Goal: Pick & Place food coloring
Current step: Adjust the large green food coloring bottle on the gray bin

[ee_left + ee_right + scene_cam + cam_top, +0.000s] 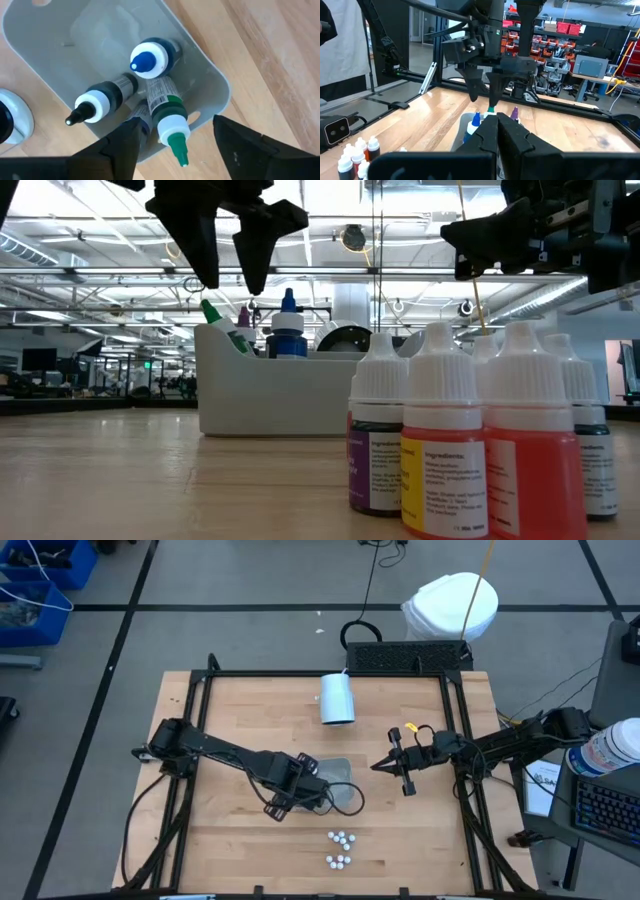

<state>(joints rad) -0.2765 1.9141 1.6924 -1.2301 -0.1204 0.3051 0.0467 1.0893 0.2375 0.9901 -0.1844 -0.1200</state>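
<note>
Occlusions and cut-offs in the current views

In the low view, the front food coloring bottles (pixel 455 445) are covering the ones behind them, and the lower edge is cropping their bases. In the left wrist view, a fourth bottle (pixel 140 117) is lying largely hidden under the green-tipped bottle (pixel 169 117) inside the grey tray (pixel 210 85). In the high view, the left end effector (pixel 300 785) is overlapping the tray, and the bottle colours are too small to tell.

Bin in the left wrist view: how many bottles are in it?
4, bunched at one end of the bin: blue-tipped bottle nearest the wall, black-tipped bottle beside it, green-tipped bottle alongside, fourth bottle mostly hidden. More may lie underneath.
</note>
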